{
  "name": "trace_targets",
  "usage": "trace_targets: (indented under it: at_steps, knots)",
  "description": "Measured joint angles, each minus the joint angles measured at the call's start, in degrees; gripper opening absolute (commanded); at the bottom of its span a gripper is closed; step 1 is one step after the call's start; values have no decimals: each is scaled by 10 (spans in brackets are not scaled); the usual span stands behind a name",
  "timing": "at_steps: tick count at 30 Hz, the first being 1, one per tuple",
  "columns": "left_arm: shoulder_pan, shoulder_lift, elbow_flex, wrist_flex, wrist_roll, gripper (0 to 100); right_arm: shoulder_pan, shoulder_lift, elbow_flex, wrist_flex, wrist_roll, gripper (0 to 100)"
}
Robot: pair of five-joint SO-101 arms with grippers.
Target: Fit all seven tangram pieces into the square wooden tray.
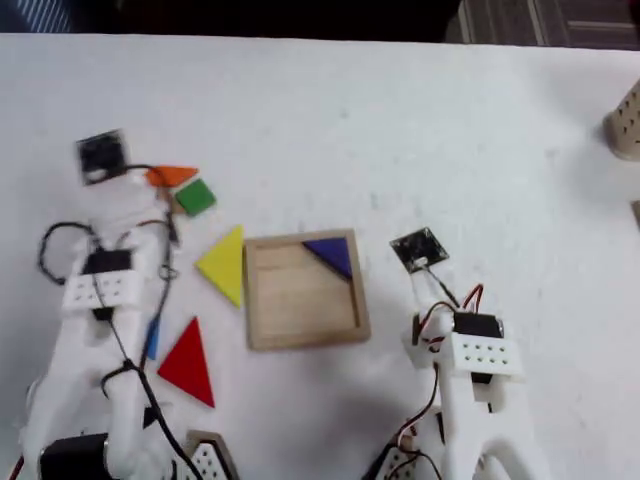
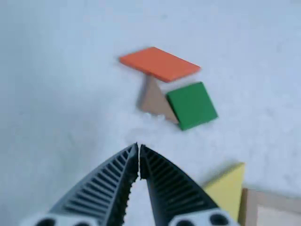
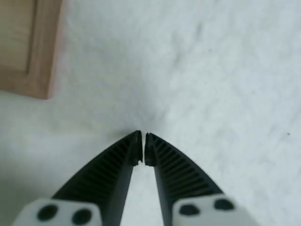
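Only one purple triangle [image 1: 333, 254] sits inside the tray [image 1: 306, 336].

Wooden tray [image 1: 305, 337] is showing pale bare wood, matt, with faint grain. The purple triangle [image 1: 333, 254] inside the tray, and the yellow triangle [image 1: 225, 263], red triangle [image 1: 188, 364], green square [image 2: 192, 104] and orange parallelogram [image 2: 160, 63] outside it, are looking painted, smooth and low-sheen. The small tan triangle [image 2: 154, 100] is looking like bare wood. Left gripper [image 2: 139, 162] and right gripper [image 3: 143, 150] are showing black ribbed matt plastic. The table [image 1: 400, 130] is looking white, matt and faintly grainy.
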Motion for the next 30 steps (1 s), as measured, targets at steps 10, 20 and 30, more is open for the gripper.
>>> trace_targets:
  at_steps: [10, 20, 30]
  knots:
    - [-108, 0, -1, 23, 90, 229, 0, 0, 0, 0, 0, 18]
    - [-109, 0, -1, 25, 91, 225, 0, 0, 0, 0, 0, 18]
    - [-47, 177, -138, 33, 92, 225, 0, 0, 0, 0, 0, 18]
